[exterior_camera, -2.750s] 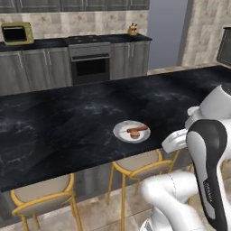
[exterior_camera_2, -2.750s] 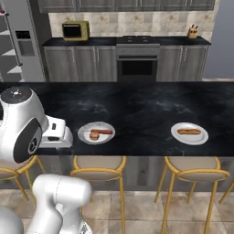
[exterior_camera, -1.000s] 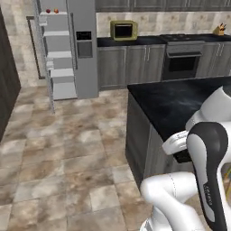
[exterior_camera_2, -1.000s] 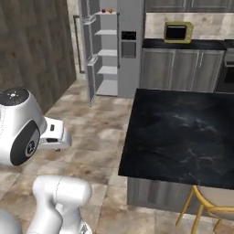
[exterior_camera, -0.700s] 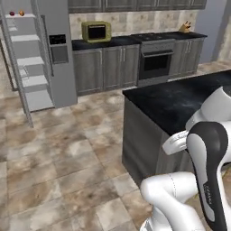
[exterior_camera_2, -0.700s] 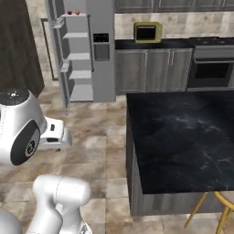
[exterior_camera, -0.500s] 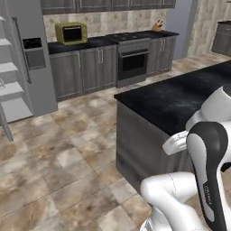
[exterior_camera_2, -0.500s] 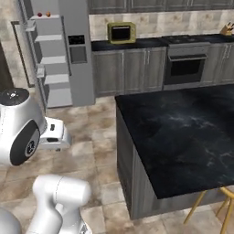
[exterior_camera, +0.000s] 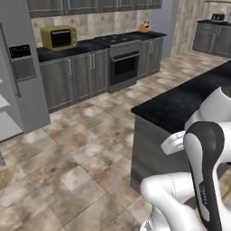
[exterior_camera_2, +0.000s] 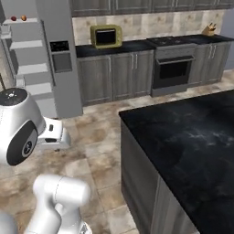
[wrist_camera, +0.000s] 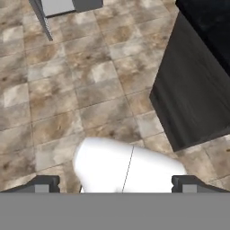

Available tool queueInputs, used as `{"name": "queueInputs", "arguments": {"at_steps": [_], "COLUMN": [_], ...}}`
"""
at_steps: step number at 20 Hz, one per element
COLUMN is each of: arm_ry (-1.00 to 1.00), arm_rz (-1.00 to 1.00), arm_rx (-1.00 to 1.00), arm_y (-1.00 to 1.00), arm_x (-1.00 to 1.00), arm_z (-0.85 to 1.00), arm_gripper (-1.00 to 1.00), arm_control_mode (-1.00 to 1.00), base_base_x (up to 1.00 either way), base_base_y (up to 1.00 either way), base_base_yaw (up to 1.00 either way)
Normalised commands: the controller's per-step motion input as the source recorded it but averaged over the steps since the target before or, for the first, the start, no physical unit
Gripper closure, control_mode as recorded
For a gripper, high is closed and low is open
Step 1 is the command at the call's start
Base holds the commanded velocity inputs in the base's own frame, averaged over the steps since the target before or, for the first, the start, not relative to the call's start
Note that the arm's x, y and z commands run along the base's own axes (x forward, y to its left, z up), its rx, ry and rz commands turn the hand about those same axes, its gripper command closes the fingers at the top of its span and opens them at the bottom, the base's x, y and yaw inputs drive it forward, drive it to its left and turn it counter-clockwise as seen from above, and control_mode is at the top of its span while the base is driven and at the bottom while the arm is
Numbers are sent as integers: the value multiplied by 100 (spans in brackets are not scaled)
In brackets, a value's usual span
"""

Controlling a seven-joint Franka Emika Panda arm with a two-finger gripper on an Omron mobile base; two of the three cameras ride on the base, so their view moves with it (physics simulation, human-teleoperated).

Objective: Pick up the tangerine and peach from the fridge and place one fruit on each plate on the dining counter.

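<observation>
Gripper (wrist_camera: pixel 115 184) spread wide, empty, above tiled floor (wrist_camera: pixel 67 90). We spot the fridge (exterior_camera_2: pixel 45 55) open at far left; two small fruits, tangerine (exterior_camera_2: pixel 23 18) rightmost, on its top shelf. Dining counter (exterior_camera_2: pixel 192 137) at right.

We see a tall grey fridge (exterior_camera_2: pixel 57 55) with pale grey-white inner shelves, and on its top shelf a small dark red ball (exterior_camera_2: pixel 13 18) beside a small dull orange fruit (exterior_camera_2: pixel 23 18). The long island worktop (exterior_camera_2: pixel 192 137) has a glossy black top veined with pale grey marbling over dark grey cabinet fronts. We also note an olive-yellow microwave (exterior_camera_2: pixel 106 36) with a dark window, a dark grey oven (exterior_camera_2: pixel 172 68) with a black door, and a floor of mottled beige-and-brown stone tiles (exterior_camera: pixel 81 153).
</observation>
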Motion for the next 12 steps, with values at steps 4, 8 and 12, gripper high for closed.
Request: {"name": "queueInputs", "arguments": {"at_steps": [4,8,12], "arm_ry": [0,0,0], "arm_rz": [0,0,0], "arm_rx": [0,0,0], "arm_y": [0,0,0], "arm_x": [0,0,0], "arm_z": [0,0,0], "arm_gripper": [-100,-100,-100], "arm_control_mode": [100,100,100], "base_base_x": [100,100,100], "base_base_y": [100,100,100], "base_base_yaw": [4,11,22]}}
